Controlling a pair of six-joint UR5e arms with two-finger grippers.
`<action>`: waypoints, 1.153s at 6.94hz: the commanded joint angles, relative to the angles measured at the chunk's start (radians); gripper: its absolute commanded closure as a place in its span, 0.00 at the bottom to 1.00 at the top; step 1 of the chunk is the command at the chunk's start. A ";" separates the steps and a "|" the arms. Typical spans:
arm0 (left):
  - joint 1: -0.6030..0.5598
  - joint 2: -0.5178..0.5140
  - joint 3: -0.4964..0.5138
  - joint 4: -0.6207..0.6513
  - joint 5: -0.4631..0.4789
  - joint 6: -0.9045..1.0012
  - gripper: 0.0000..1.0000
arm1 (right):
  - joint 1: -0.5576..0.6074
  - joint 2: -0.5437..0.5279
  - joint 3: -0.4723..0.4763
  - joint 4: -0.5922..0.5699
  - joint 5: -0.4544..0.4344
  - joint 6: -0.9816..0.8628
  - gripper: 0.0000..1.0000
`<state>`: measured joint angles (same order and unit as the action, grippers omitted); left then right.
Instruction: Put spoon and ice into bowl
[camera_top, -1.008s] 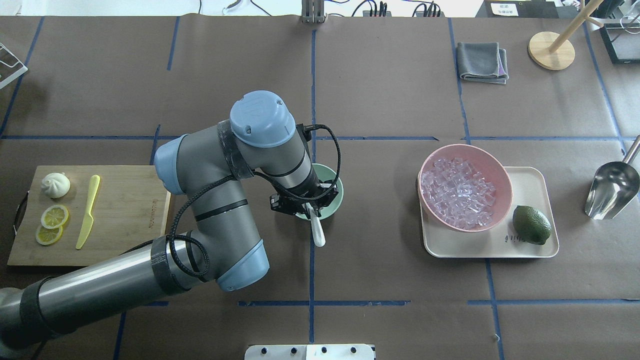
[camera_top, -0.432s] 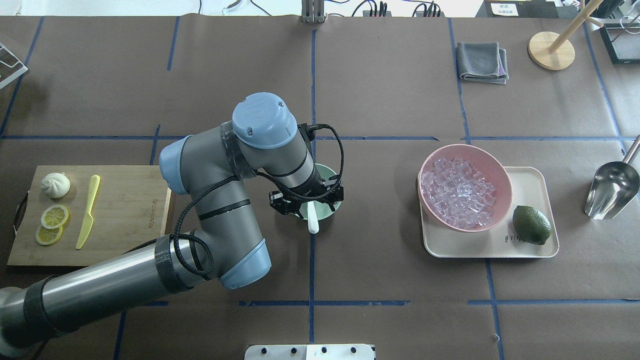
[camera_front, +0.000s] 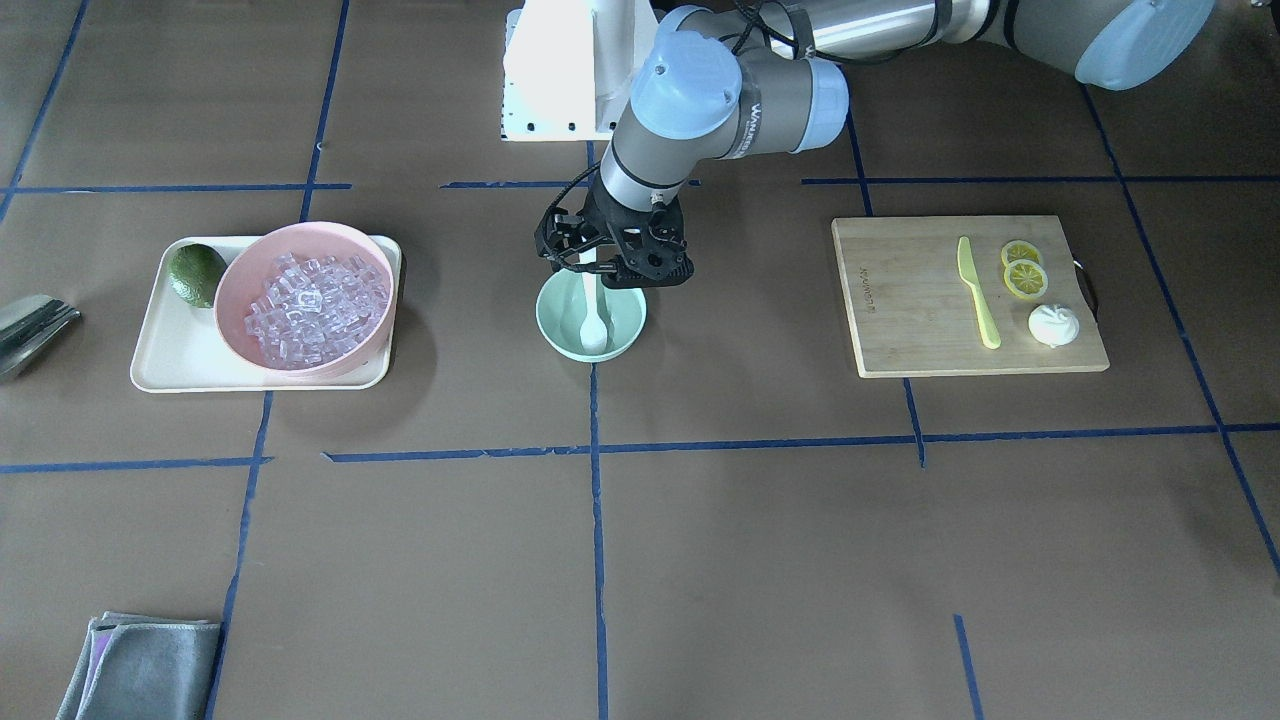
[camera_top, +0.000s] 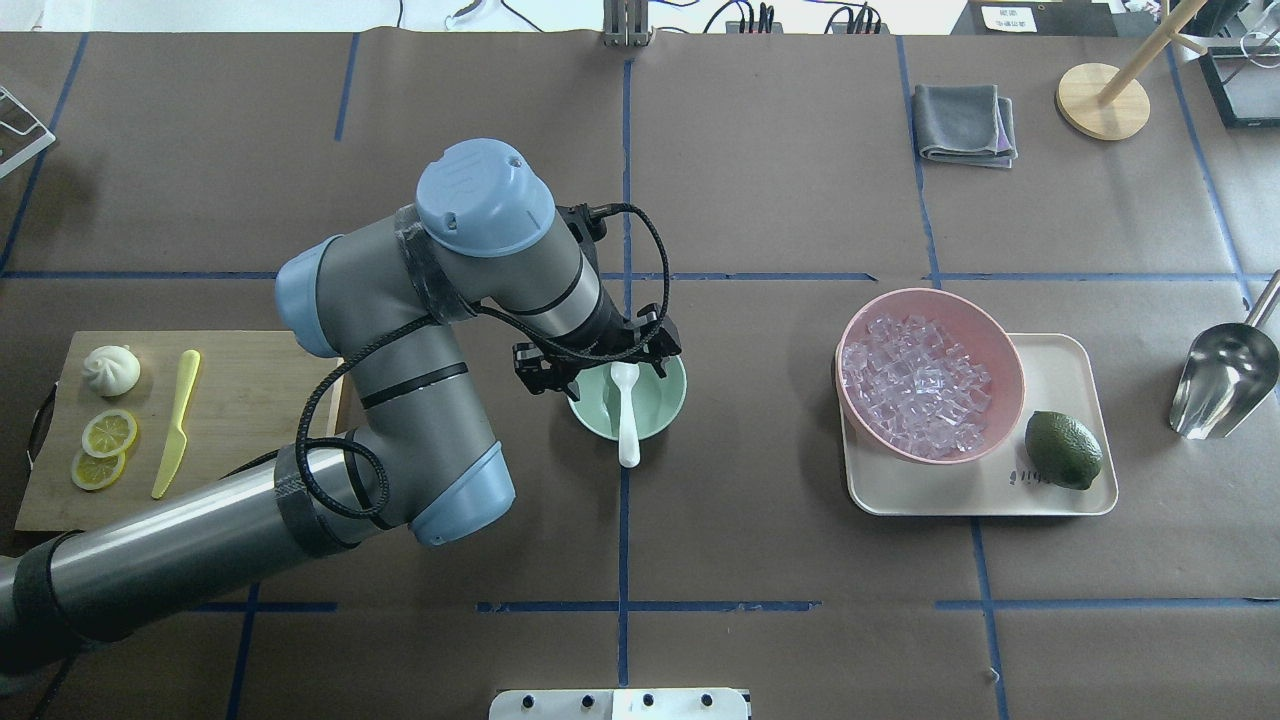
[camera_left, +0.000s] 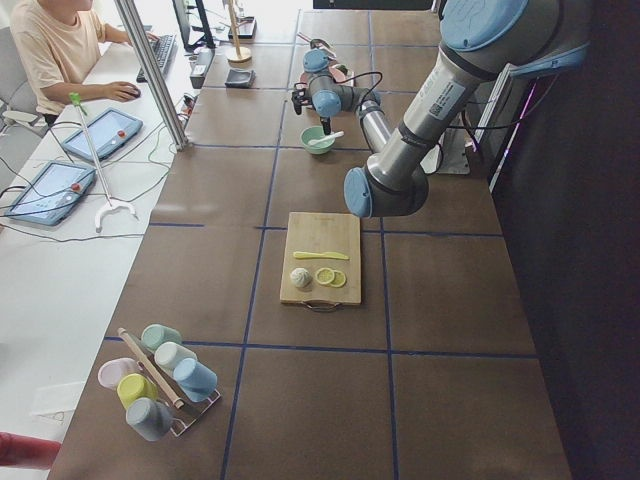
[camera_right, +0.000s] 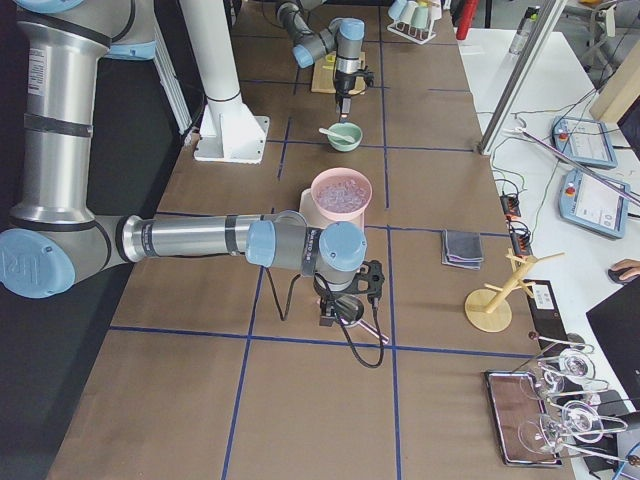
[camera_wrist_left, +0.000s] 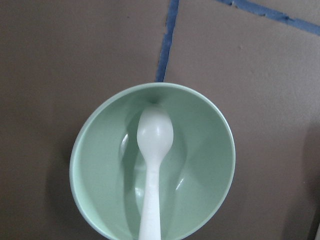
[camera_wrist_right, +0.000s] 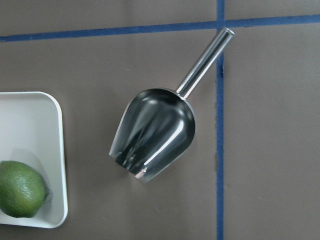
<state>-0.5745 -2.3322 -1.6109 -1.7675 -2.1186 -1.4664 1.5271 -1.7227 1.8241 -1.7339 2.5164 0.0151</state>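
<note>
The white spoon (camera_top: 627, 415) lies in the mint-green bowl (camera_top: 660, 405), scoop inside and handle over the near rim. The left wrist view shows the spoon (camera_wrist_left: 152, 170) resting in the bowl (camera_wrist_left: 205, 165) with no finger on it. My left gripper (camera_top: 598, 365) hangs open just above the bowl's far left rim, and shows over the bowl in the front view (camera_front: 612, 268). The ice (camera_top: 915, 385) fills the pink bowl (camera_top: 1005, 350) on the right. My right gripper (camera_right: 346, 306) hangs open.
The pink bowl and a lime (camera_top: 1062, 450) sit on a cream tray (camera_top: 1060, 500). A metal scoop (camera_wrist_right: 155, 132) lies right of the tray. A cutting board (camera_top: 250, 420) with a yellow-green knife (camera_top: 175, 425), lemon slices and a bun lies at the left. A grey cloth (camera_top: 965, 125) lies at the far right.
My left gripper has let go of the spoon and drawn back toward the far left. The spoon now rests in the green bowl, no longer held.
</note>
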 joint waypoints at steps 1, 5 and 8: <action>-0.051 0.135 -0.152 0.005 -0.001 0.009 0.01 | -0.139 0.009 0.038 0.234 0.026 0.377 0.00; -0.168 0.429 -0.338 0.008 -0.029 0.269 0.02 | -0.510 0.176 0.144 0.465 -0.198 1.067 0.00; -0.270 0.658 -0.444 0.005 -0.037 0.519 0.01 | -0.695 0.268 0.169 0.456 -0.321 1.192 0.00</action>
<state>-0.8077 -1.7619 -2.0199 -1.7613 -2.1546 -1.0533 0.9036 -1.4834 1.9886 -1.2760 2.2640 1.1706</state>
